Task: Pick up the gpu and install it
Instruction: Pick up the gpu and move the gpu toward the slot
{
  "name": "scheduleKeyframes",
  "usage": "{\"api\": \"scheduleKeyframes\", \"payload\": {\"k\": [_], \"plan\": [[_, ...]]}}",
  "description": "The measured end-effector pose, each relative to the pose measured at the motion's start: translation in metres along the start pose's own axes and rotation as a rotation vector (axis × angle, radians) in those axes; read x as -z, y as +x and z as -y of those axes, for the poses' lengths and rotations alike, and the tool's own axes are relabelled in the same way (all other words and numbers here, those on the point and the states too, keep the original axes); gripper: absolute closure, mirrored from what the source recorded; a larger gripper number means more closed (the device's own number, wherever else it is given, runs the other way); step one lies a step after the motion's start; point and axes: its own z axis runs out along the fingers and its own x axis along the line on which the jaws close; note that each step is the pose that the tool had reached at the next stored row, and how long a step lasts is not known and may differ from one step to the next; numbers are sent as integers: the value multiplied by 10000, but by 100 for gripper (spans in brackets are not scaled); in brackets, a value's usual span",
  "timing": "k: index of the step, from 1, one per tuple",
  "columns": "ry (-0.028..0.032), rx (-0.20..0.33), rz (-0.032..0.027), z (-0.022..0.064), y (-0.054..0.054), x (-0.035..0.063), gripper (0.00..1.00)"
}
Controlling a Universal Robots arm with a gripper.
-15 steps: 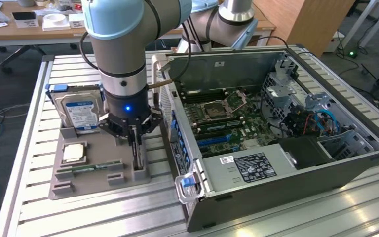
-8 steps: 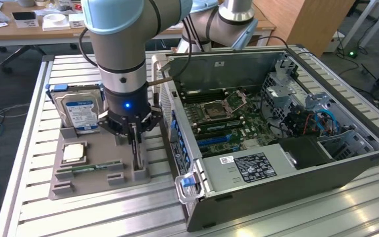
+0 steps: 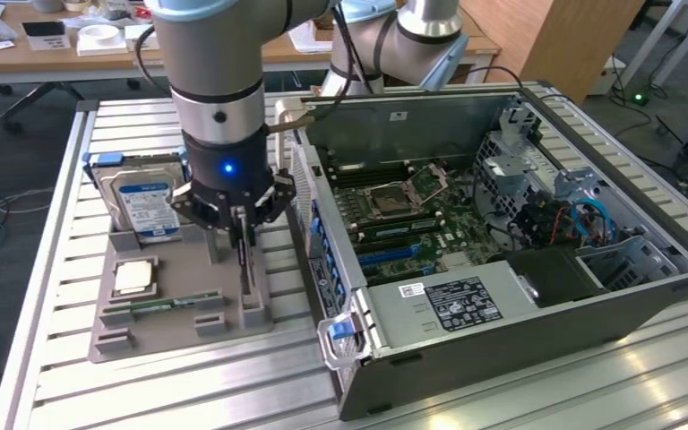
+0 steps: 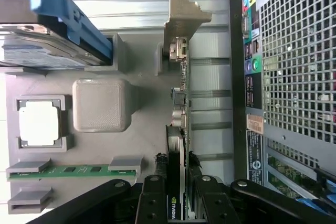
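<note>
The gpu [image 3: 246, 269] stands on edge in a slot of the grey holder tray [image 3: 176, 333], to the exterior view's left of the open computer case [image 3: 559, 296]. My gripper [image 3: 243, 224] reaches straight down over it. In the wrist view the gpu [image 4: 180, 103] appears edge-on, thin and dark, with its silver bracket [image 4: 181, 19] at the far end. My gripper [image 4: 177, 205] is shut on the gpu, with a black finger [image 4: 155, 198] pressed against each face. The card's lower edge still sits in the holder.
The tray [image 4: 142, 129] also carries a hard drive [image 3: 147, 206] in a blue frame, a CPU [image 3: 133, 278] and a green RAM stick [image 3: 159, 305]. The case's motherboard [image 3: 398, 206] lies exposed, and its perforated rear panel [image 4: 294, 77] is close beside the gpu. Everything rests on a slatted metal table [image 3: 141, 394].
</note>
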Motion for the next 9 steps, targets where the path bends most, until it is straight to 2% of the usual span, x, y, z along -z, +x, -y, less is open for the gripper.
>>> {"api": "scheduleKeyframes", "payload": {"k": [9], "plan": [[0, 0, 0, -14, -9, 390, 74]]}}
